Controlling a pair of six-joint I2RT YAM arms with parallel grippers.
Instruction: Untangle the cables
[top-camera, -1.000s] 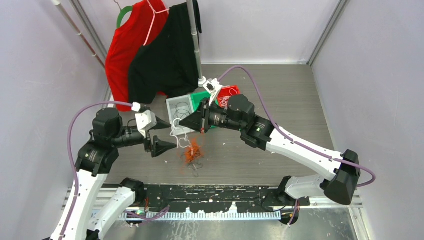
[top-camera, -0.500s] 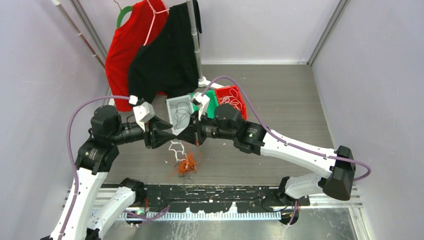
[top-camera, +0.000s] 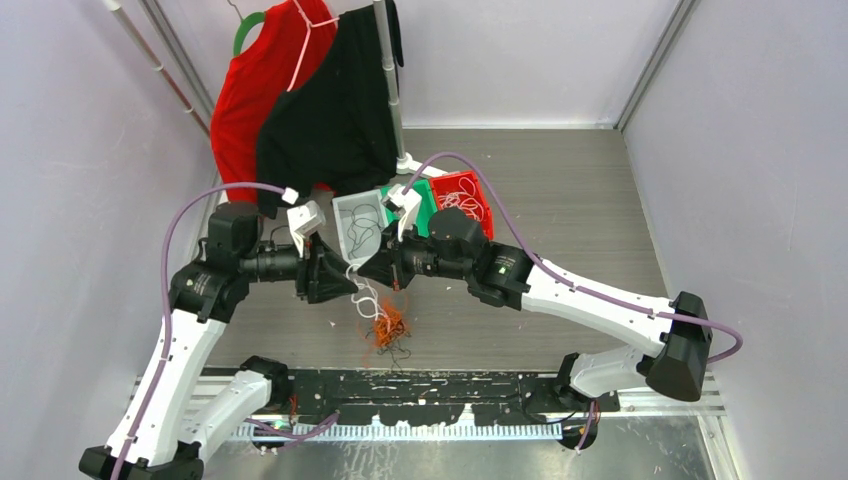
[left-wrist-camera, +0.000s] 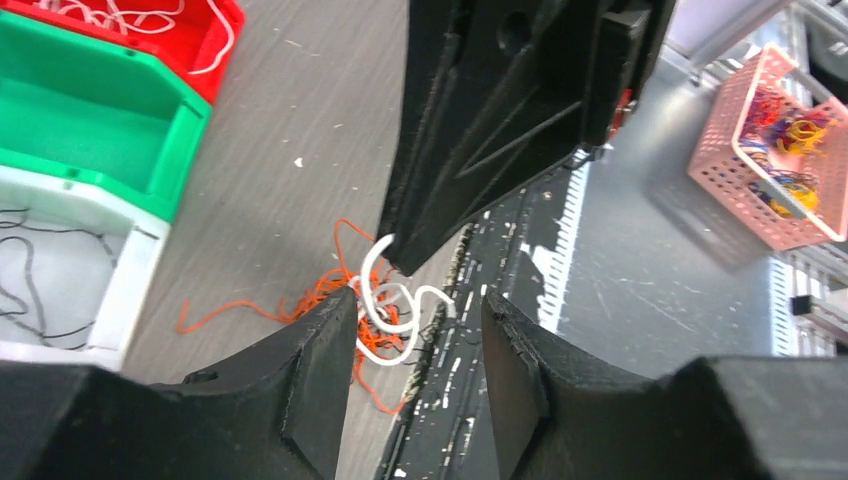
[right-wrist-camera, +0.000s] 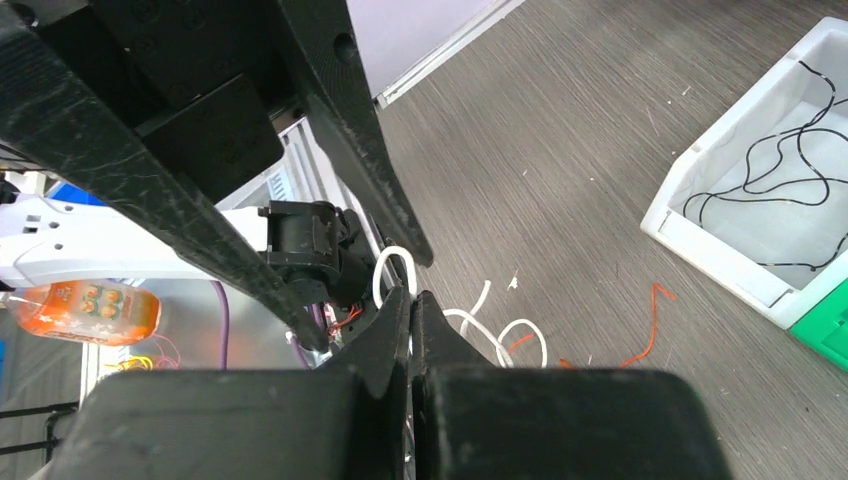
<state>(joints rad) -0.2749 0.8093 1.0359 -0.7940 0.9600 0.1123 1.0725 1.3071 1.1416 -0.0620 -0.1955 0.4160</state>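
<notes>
L gripper (left-wrist-camera: 418, 305) is hovering well above the table (top-camera: 560, 200) w/ its jaws standing apart. We're seeing the white cable (left-wrist-camera: 366, 272) curling in the gap btwn them. It's lying close against the finger (left-wrist-camera: 320, 370) on the left of the wrist view and staying clear of the other one, so we're reading no grip on this side.

Just to the right, the white cable is running up into the R gripper (right-wrist-camera: 410, 293). Its jaws are pressing together and clamping the cable at the tips, w/ a small loop sticking out past them. Both grippers are pointing at each other, tips nearly meeting in the top view.

Below them and slightly right, the orange snarl (top-camera: 388, 325) is hanging off the white cable, w/ thin black strands (top-camera: 397, 350) at its lower edge. Some orange strands are trailing on the table; we can't tell whether the whole clump is resting there or lifting off.

Further back, three bins are sitting side by side. We're seeing the white bin (top-camera: 340, 215) w/ thin black cables (right-wrist-camera: 760, 170) in it, then the green bin (left-wrist-camera: 100, 180), then the red bin (top-camera: 485, 205) holding loose white cables (top-camera: 462, 200).
</notes>
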